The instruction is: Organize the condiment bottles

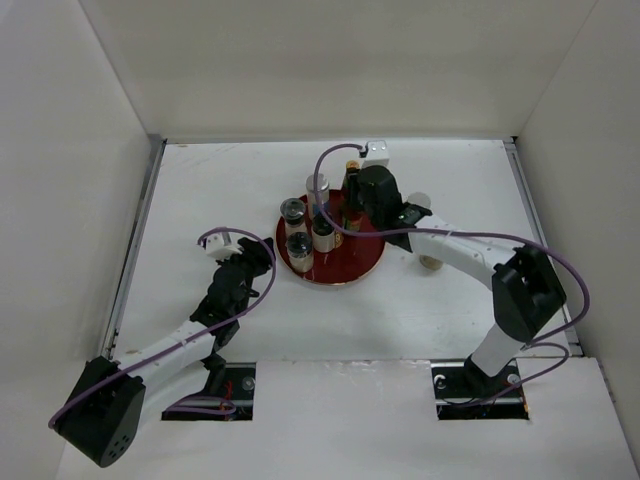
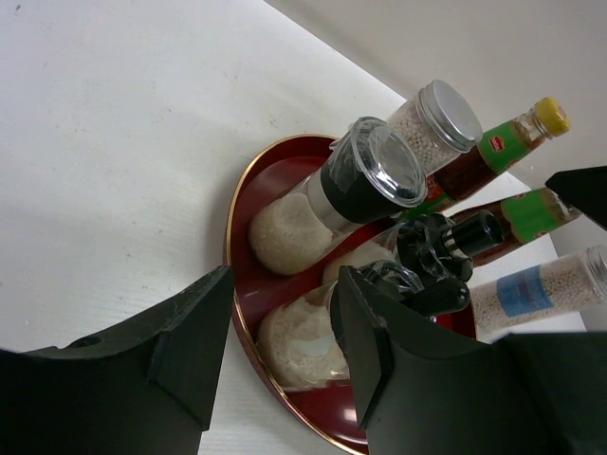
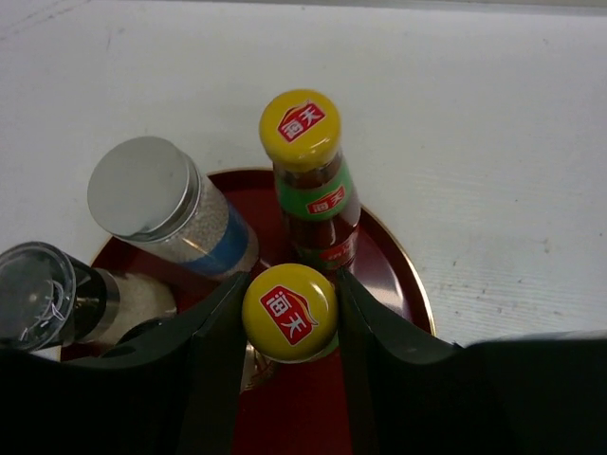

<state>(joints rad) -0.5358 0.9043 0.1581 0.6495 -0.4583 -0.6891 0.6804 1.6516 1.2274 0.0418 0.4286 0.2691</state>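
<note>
The round red tray (image 1: 352, 268) holds several condiment bottles. In the right wrist view my right gripper (image 3: 289, 318) is shut on the yellow cap of a red sauce bottle (image 3: 289, 311) standing on the tray (image 3: 403, 280). A second sauce bottle (image 3: 305, 152) stands just behind it, beside a silver-lidded spice jar (image 3: 144, 188) and a clear-capped black grinder (image 3: 38, 296). My left gripper (image 2: 285, 346) is open and empty at the tray's left rim (image 2: 237, 275), one finger over the tray next to a pale spice jar (image 2: 302, 346). Grinder (image 2: 375, 175), silver-lidded jar (image 2: 441, 114) and sauce bottle (image 2: 517, 133) stand behind it.
A small pale round thing (image 1: 432, 262) lies on the white table just right of the tray. White walls close the table in at the back and on both sides. The right arm (image 1: 470, 255) reaches over the tray from the right.
</note>
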